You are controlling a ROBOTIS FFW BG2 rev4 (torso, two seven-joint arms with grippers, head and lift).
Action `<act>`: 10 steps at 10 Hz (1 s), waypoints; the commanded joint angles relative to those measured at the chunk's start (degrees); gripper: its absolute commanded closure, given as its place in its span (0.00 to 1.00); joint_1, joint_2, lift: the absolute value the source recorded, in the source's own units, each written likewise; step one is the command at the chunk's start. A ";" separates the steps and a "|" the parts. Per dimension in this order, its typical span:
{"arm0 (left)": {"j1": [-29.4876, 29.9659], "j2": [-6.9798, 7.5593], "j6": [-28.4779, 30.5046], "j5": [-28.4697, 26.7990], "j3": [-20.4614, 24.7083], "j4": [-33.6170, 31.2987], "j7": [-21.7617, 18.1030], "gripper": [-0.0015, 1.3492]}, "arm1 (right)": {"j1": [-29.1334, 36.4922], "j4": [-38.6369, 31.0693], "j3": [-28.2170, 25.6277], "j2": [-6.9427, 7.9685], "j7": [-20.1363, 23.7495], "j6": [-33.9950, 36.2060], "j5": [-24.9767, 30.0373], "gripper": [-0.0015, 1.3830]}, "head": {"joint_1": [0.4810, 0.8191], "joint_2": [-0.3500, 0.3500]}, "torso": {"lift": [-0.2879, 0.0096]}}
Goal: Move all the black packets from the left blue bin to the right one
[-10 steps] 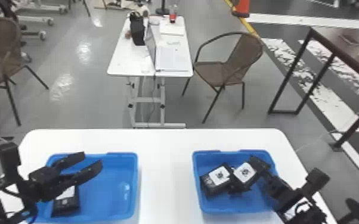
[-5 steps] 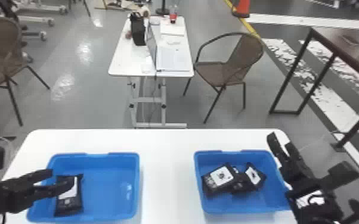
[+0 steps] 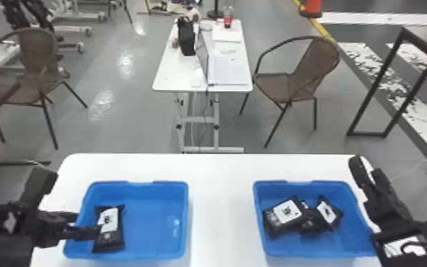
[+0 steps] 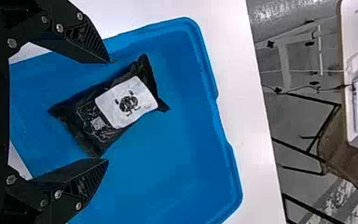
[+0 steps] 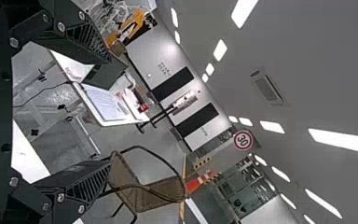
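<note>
Black pkt (image 4: 128,100) in L blue bin (image 3: 152,220): L gripper (image 4: 108,111), fingers apart, shd straddle pkt's middle, then squeeze gently.

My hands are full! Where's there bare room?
The left blue bin has bare floor from its packet to the wall nearer the right bin. A strip of white table lies between the bins. Crowded: among the right bin's packets and by the left fingers.
</note>
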 commanded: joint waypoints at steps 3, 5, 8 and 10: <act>-4.03 -0.25 -4.63 -2.40 -1.54 8.95 1.13 0.23 | 0.31 0.93 0.09 0.79 1.21 0.00 -1.30 0.20 | 0.63 0.47 | 0.97; -5.79 -0.16 -5.68 -3.28 -2.77 12.47 2.45 0.24 | 0.40 1.19 0.09 0.97 1.56 0.00 -1.74 0.20 | 0.63 0.45 | 0.97; -8.69 0.46 -7.97 -3.90 -4.53 19.23 4.21 0.25 | 0.49 1.37 0.09 1.06 2.26 0.00 -2.27 0.20 | 0.63 0.44 | 0.97; -10.01 0.98 -8.32 -4.42 -5.05 23.01 5.09 0.25 | 0.66 1.45 0.09 1.14 2.52 0.00 -2.62 0.20 | 0.63 0.44 | 0.97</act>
